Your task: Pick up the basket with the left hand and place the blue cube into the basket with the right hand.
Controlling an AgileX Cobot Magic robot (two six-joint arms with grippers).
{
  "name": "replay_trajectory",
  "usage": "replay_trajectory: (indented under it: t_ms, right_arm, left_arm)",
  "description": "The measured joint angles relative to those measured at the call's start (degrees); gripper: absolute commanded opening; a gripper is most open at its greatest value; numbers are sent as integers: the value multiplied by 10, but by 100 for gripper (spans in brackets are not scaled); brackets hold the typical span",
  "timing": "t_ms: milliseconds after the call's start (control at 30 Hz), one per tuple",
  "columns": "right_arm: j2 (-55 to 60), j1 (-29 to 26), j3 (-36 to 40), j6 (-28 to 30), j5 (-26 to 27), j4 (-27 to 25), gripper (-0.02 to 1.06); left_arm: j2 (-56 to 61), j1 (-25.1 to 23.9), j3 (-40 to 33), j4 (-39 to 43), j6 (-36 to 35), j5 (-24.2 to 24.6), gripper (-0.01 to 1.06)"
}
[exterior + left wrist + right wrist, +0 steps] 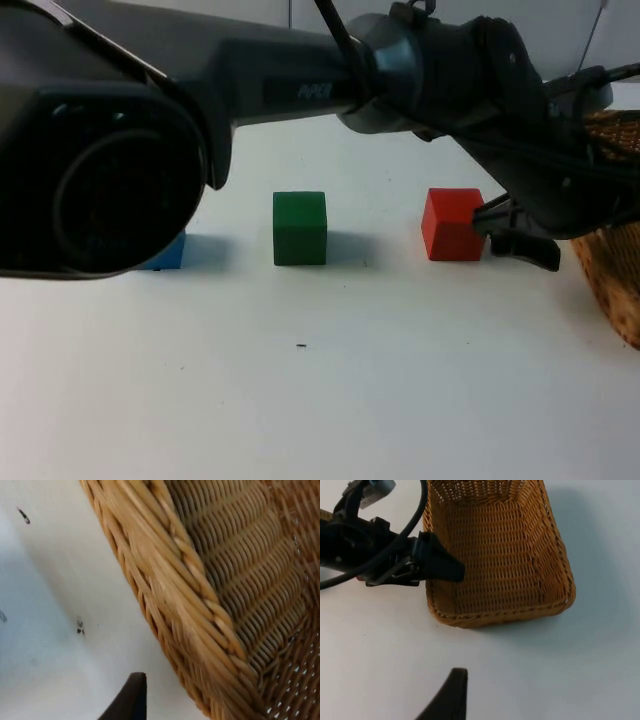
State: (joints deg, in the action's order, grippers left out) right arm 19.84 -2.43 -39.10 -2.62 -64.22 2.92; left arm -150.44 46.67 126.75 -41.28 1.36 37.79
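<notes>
**A:** Where's the basket (615,280) sitting?

**B:** It's sitting at the right edge of the table (320,400), upright with its open side up. In the right wrist view the basket (495,555) is resting flat on the white surface and casting a shadow beside it. There's nothing lying inside it.

**A:** Left gripper?

**B:** The left gripper (520,235) is reaching across from the left and meeting the basket's near wall at the rim. In the right wrist view the left gripper (442,567) is overlapping that long wall, partly over the inside. I can't tell whether it's clamping or just sitting there. The left wrist view is looking straight onto the woven rim of the basket (200,605) from very close.

**A:** Blue cube?

**B:** The blue cube (168,253) is sitting on the table toward the left edge. The left arm (280,90) is covering most of it, so only one corner is showing. It's lying well apart from the basket.

**A:** Anything else on the table?

**B:** The green cube (300,228) is standing mid-table. The red cube (452,224) is standing right of it, just beside the left gripper. All three cubes are lining up in one row, spaced apart.

**A:** Right gripper?

**B:** The right gripper (452,695) is hovering over bare table, off the basket's short end and looking down on it. I can't tell how wide it's standing. It's holding nothing that I can see.
</notes>
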Motion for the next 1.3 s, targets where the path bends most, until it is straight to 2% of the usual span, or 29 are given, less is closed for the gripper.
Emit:
replay_trajectory:
  t_ms: [67,633,700,733,767,800,833,900,933,1200,1267,1300]
  right_arm:
    - [0,0,0,-1,0,0,103]
    - [0,0,0,-1,0,0,103]
    - [0,0,0,-1,0,0,103]
    - [0,0,0,-2,0,0,103]
    - [0,0,0,-2,0,0,103]
    - [0,0,0,-2,0,0,103]
    - [0,0,0,-2,0,0,103]
    - [0,0,0,-2,0,0,103]
    - [0,0,0,-2,0,0,103]
    - [0,0,0,-2,0,0,103]
    - [0,0,0,-2,0,0,103]
    - [0,0,0,-2,0,0,103]
  left_arm:
    - [-4,1,1,0,-10,-4,86]
    - [-26,13,3,0,-30,-13,84]
    - [-26,13,3,0,-33,-13,74]
    - [-26,13,3,0,-34,-14,74]
    - [-26,13,3,0,-37,-14,65]
    - [-26,13,3,0,-37,-14,51]
    - [-26,13,3,0,-38,-16,51]
    - [-26,13,3,-4,-37,-25,37]
    - [-26,13,4,-6,-33,-28,34]
    - [-26,13,4,-25,-32,-50,32]
    - [-26,13,4,-28,-32,-53,24]
    - [-26,13,4,-30,-34,-56,24]
